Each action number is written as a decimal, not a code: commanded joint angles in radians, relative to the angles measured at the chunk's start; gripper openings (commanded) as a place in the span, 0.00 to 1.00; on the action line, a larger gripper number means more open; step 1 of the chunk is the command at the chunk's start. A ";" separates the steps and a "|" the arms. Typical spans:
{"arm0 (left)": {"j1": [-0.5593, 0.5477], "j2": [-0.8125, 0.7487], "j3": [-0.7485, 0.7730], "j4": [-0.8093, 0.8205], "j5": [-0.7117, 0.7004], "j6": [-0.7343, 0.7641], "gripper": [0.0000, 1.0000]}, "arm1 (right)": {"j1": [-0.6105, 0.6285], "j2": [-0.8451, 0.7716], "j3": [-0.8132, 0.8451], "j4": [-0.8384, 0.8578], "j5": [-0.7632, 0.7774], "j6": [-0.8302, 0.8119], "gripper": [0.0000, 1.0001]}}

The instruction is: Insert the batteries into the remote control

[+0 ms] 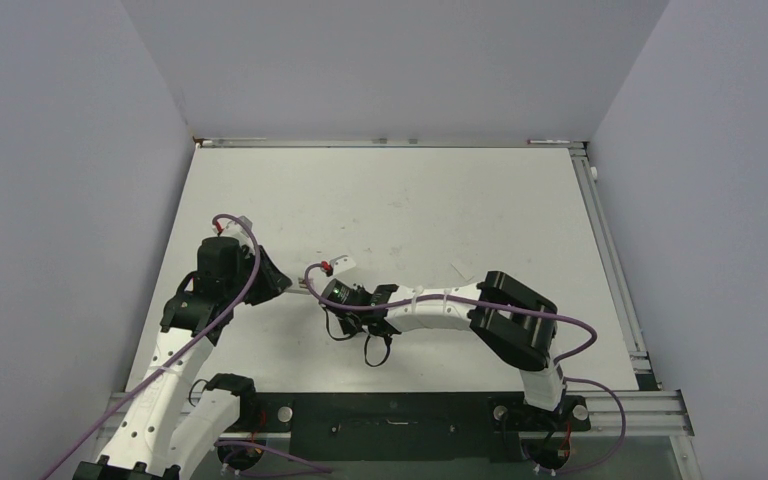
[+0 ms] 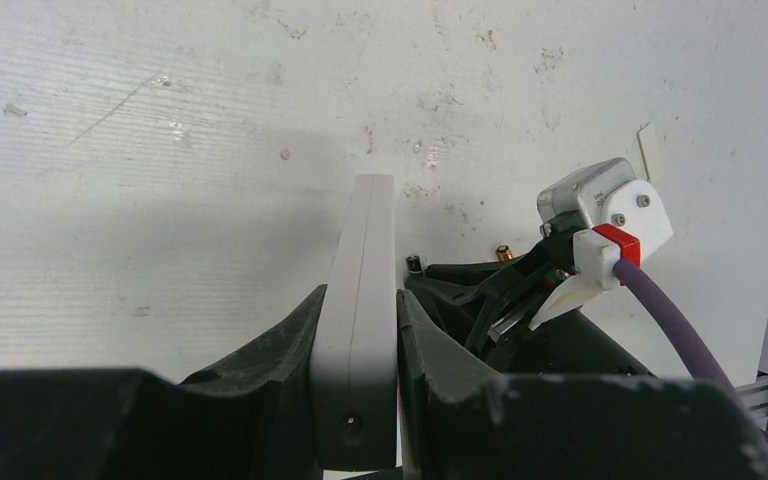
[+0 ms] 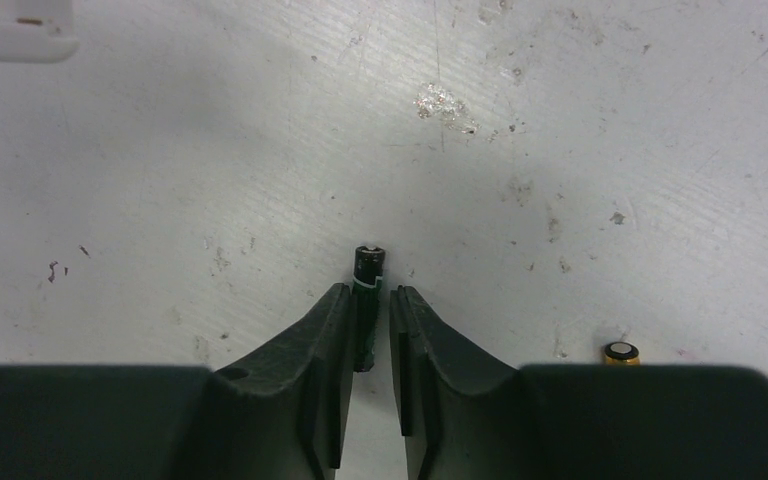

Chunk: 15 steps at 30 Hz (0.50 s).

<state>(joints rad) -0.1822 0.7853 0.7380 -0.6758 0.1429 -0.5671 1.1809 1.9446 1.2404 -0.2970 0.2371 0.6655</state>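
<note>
**Right pincer down around the black battery, left one has the remote**

The right gripper (image 3: 370, 295) has its jaws nearly closed either side of the black battery (image 3: 368, 270). One finger looks to be touching it and there's a sliver of table (image 3: 160, 150) showing by the other, so it's impossible to tell if it's properly pinched. The battery's tip pokes out past the fingertips. The copper-gold battery (image 3: 620, 352) lies loose on the surface off to one side, well clear of the jaws.

The left gripper (image 2: 360, 295) is clamped on the remote control (image 2: 365, 230), holding it up on its long edge, with its far end sticking out beyond the fingers.

From the overhead view, both grippers meet left of the table's middle, well away from every edge.
</note>
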 commanded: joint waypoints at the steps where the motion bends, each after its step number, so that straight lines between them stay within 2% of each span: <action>1: 0.005 -0.012 0.024 0.028 0.037 -0.014 0.00 | 0.010 0.012 0.010 -0.041 0.049 -0.005 0.15; 8: 0.005 -0.012 -0.005 0.048 0.107 -0.037 0.00 | 0.001 -0.017 0.008 -0.117 0.080 -0.030 0.09; 15: 0.003 -0.014 -0.050 0.086 0.195 -0.078 0.00 | -0.035 -0.067 -0.049 -0.150 0.080 -0.069 0.09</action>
<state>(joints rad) -0.1818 0.7853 0.7002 -0.6605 0.2607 -0.6079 1.1721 1.9320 1.2358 -0.3607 0.2893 0.6350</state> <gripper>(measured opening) 0.217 0.111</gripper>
